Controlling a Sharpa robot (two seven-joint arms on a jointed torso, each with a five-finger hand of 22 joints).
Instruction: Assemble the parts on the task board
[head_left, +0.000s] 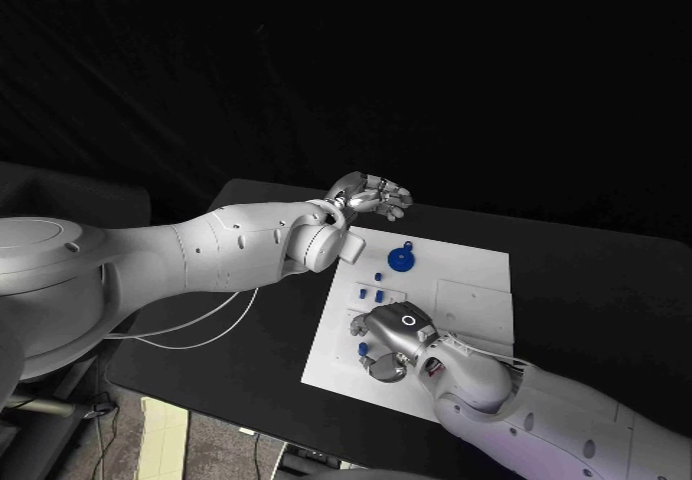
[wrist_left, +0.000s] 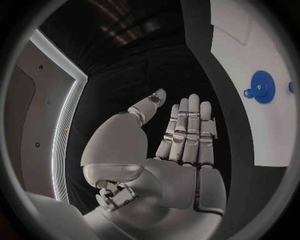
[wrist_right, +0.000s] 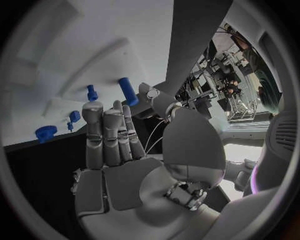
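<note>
Right hand (head_left: 392, 338) is held open and empty over the near-left of the task board (head_left: 476, 300), left hand (head_left: 372, 196) parked open off-board, blue gear (head_left: 400, 262) untouched; a pick is judged next.

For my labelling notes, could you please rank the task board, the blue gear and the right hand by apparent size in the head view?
1. task board
2. right hand, nearer the camera, so somewhat flattered
3. blue gear
</note>
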